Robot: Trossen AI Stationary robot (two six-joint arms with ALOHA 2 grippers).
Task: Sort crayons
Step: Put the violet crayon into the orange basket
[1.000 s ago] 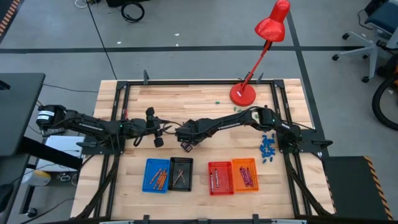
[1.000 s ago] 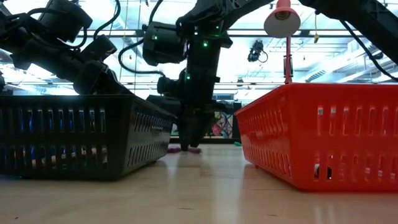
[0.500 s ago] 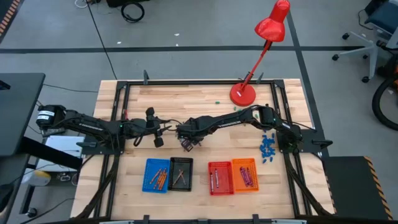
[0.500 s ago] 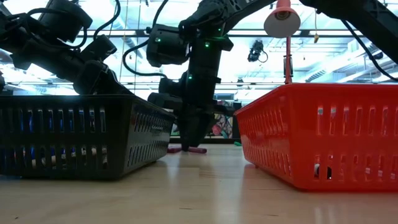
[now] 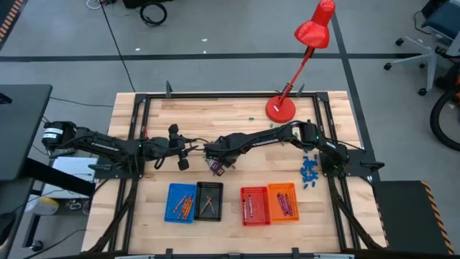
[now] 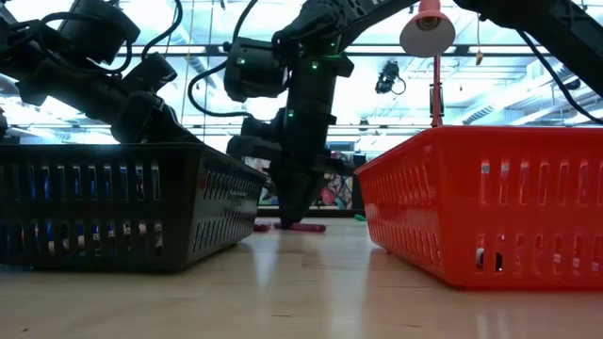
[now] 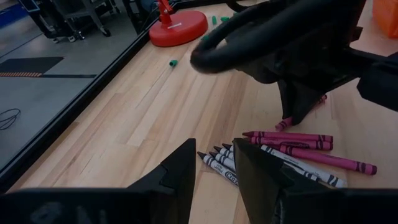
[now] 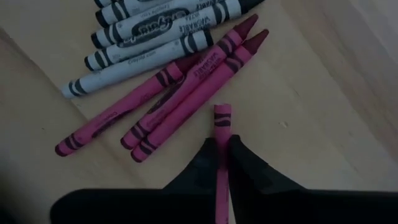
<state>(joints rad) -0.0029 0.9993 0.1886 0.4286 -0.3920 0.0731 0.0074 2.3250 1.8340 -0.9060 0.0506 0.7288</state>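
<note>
1. Low view, nearest: a black basket (image 6: 113, 202) on the left and a red basket (image 6: 490, 202) on the right stand on the table (image 6: 301, 292). The gap between them shows the right end effector (image 6: 300, 209) reaching down to the wood, with a magenta crayon (image 6: 306, 227) lying level at its tip. This view does not show what lies in the baskets.
2. High view fills that in: four baskets sit in a row along the near edge, blue basket (image 5: 181, 202), black, red, orange basket (image 5: 283, 201), each with crayons inside. The right end effector (image 5: 218, 167) sits at table centre just behind the black basket; the crayon pile under it is too small to read here.
3. Right wrist view gives the grip: the fingers (image 8: 205, 163) are pinched shut on one magenta crayon (image 8: 222, 134), its end sticking out ahead of them. Beyond lie three loose magenta crayons (image 8: 180, 93), then white crayons (image 8: 155, 31), all flat on the wood.
4. Left wrist view, from the other side: the left end effector (image 7: 212, 171) hangs partly open and empty just short of the same pile, white crayons (image 7: 273, 162) nearer, magenta ones behind, with the right arm standing over them.
5. Farther off: small blue pieces (image 5: 310, 170) by the right edge, a red lamp (image 5: 281, 108) at the back edge, and green bits (image 7: 173, 63) near its base.
</note>
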